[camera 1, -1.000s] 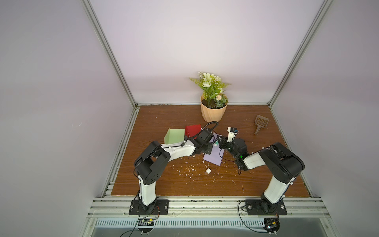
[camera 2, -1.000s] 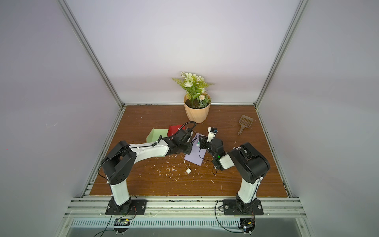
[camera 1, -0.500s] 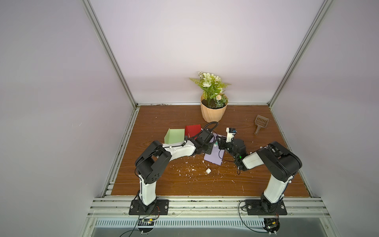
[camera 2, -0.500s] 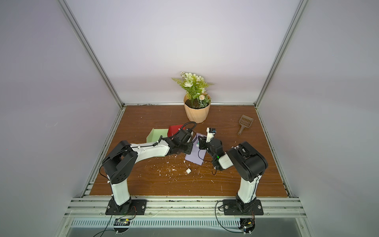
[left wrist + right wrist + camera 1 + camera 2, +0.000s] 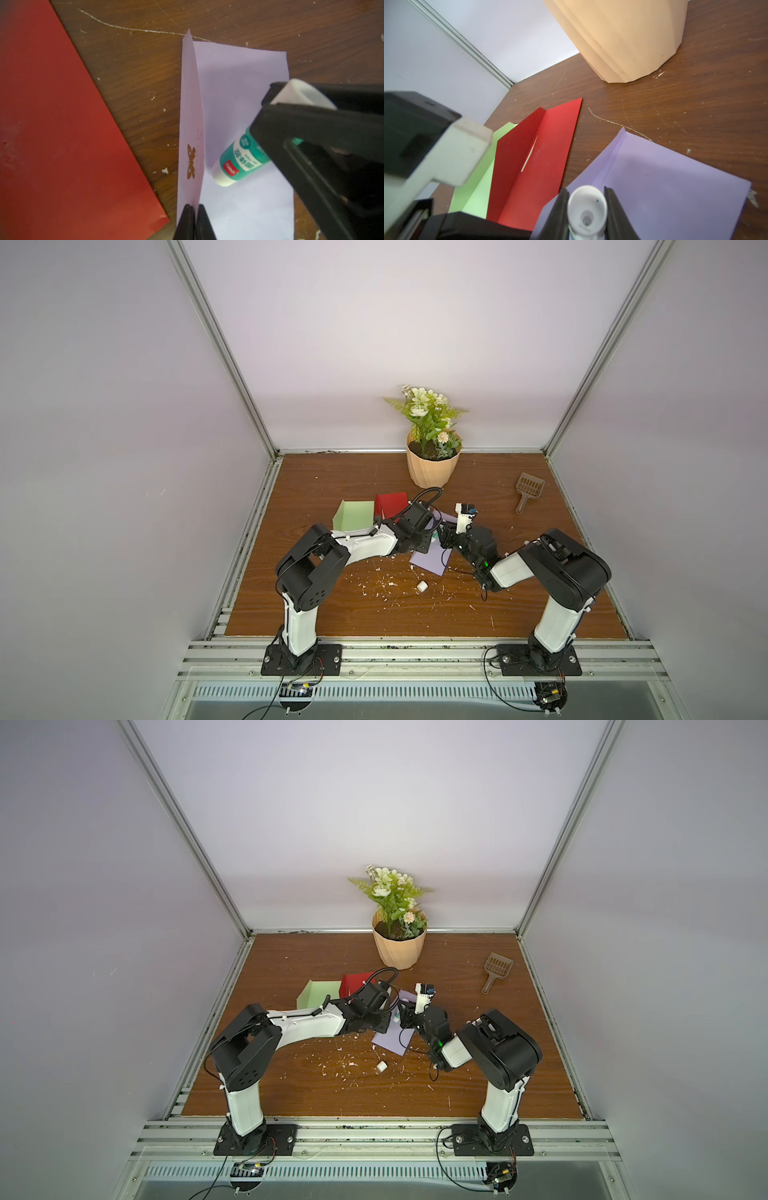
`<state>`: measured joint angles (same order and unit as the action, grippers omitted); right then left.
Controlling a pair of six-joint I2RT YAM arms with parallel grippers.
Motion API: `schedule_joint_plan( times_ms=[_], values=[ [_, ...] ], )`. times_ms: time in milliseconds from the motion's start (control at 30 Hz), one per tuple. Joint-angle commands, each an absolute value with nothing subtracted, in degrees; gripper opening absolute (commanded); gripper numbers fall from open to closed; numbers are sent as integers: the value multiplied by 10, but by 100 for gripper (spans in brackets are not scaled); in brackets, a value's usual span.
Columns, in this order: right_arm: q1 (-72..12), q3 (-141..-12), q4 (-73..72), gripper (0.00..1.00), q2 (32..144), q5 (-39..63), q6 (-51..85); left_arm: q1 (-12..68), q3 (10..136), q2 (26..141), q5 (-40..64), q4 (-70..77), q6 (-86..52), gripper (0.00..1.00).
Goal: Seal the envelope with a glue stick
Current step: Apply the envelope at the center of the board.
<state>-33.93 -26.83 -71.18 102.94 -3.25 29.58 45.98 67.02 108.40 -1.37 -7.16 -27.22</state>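
Pinching envelope flap (image 5: 190, 124) (left gripper (image 5: 194, 207)), right gripper (image 5: 586, 189) clamping glue stick (image 5: 234, 164)

We see the pot (image 5: 432, 472) at the back, the scoop (image 5: 528, 488) to its right. An envelope (image 5: 430, 566) lies before the pot, a cap (image 5: 422, 587) nearer us.

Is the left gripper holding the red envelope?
No, the left gripper is shut on the raised flap of the purple envelope; the red envelope lies beside it.

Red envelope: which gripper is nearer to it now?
Left. The left gripper pinches the purple flap right beside the red envelope; the right gripper, holding the glue stick, sits beyond that flap.
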Motion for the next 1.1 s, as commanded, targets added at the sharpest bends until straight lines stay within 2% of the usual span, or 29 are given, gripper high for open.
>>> schedule_joint_plan(
  times_ms=[0,467,1067],
  values=[
    [-354,-253,-684,0,1010,-45,266,465,670,1098,-16,-62,-281,8],
    [-382,-278,-687,0,1008,-137,100,465,664,1100,-8,-59,-279,8],
    [-362,-360,-643,0,1067,-166,121,465,667,1103,-7,-64,-275,9]
  ],
)
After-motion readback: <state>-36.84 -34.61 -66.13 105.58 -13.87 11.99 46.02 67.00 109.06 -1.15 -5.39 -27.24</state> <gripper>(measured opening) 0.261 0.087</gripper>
